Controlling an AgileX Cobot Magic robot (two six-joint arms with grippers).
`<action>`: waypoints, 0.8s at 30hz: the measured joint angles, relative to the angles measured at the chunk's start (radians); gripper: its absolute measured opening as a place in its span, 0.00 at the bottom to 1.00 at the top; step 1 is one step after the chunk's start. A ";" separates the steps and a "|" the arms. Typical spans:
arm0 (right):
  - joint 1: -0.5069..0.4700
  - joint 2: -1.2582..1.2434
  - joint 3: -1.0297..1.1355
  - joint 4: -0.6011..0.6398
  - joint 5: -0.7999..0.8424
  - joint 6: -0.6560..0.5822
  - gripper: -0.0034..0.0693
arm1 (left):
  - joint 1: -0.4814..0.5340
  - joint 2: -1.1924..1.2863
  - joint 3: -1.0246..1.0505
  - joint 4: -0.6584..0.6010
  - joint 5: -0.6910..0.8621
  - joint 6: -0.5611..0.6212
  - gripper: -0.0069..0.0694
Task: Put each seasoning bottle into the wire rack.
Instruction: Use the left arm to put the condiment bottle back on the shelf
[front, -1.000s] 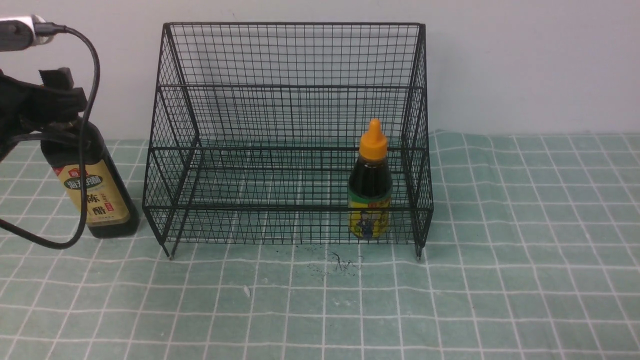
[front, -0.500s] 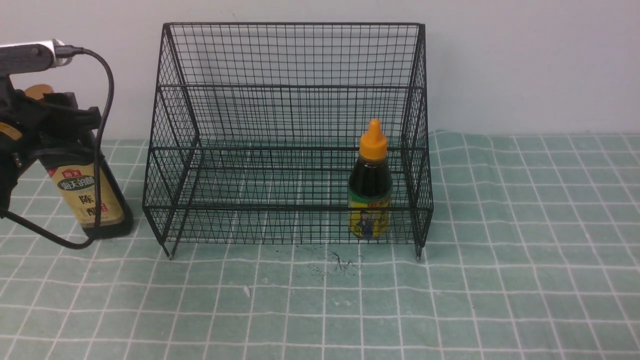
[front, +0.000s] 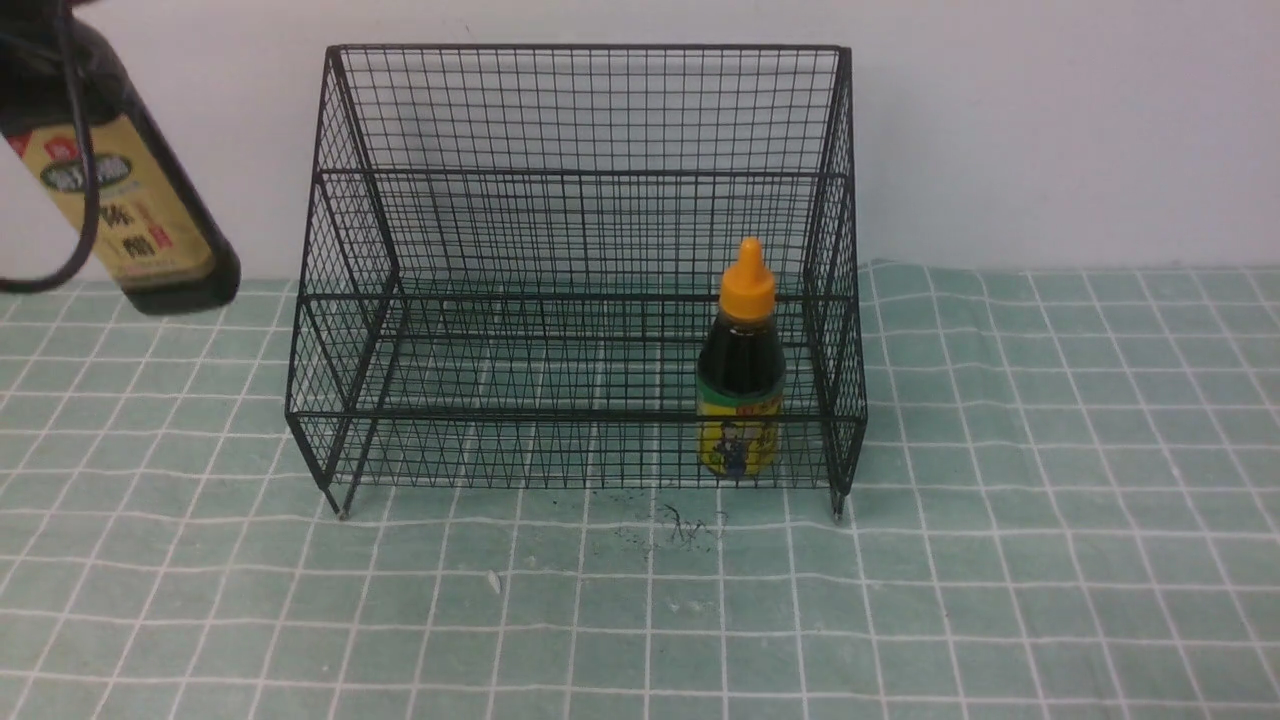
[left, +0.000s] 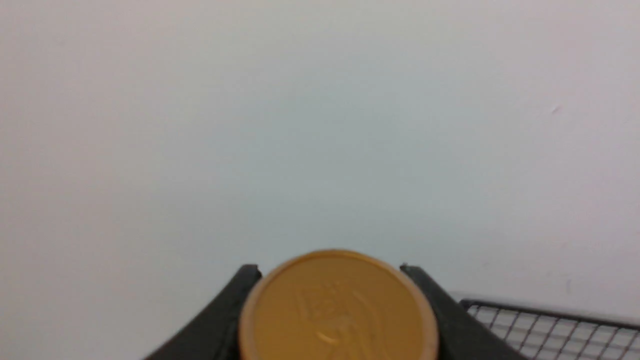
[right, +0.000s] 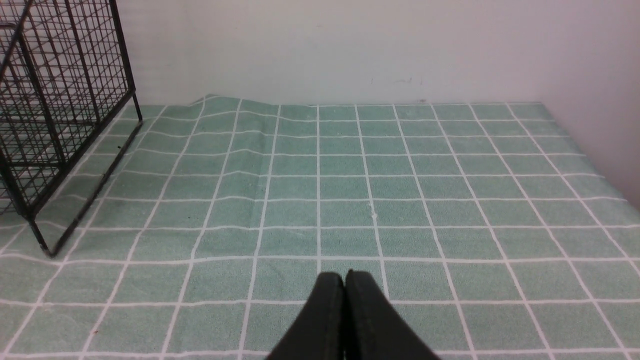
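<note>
The tall seasoning bottle (front: 130, 200), dark with a tan label, hangs tilted in the air to the left of the wire rack (front: 580, 170), well off the cloth. In the left wrist view its gold cap (left: 340, 310) sits between the two black fingers of my left gripper (left: 328, 269), which is shut on the bottle. The short seasoning bottle (front: 741, 370) with the orange nozzle cap stands upright on the rack's lower tier, at its right end. My right gripper (right: 344, 275) is shut and holds nothing, low over the cloth to the right of the rack (right: 60, 100).
A green checked cloth (front: 1000, 560) covers the table, with a pale wall behind the rack. A black cable (front: 70, 180) hangs across the tall bottle. Small dark specks (front: 685, 525) lie on the cloth in front of the rack. The rack's top edge (left: 550, 325) shows in the left wrist view.
My left gripper has closed on the tall bottle and lifted it off the cloth, up and slightly left, tilting it. The short bottle and the right gripper have not moved.
</note>
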 joint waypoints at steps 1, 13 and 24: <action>0.000 0.000 0.000 0.000 0.000 0.000 0.03 | -0.015 -0.003 -0.022 0.000 0.017 0.010 0.49; 0.000 0.000 0.000 0.000 0.000 0.000 0.03 | -0.203 0.038 -0.130 -0.022 0.029 0.032 0.49; 0.000 0.000 0.000 0.000 0.000 0.000 0.03 | -0.245 0.156 -0.131 -0.034 0.018 0.036 0.49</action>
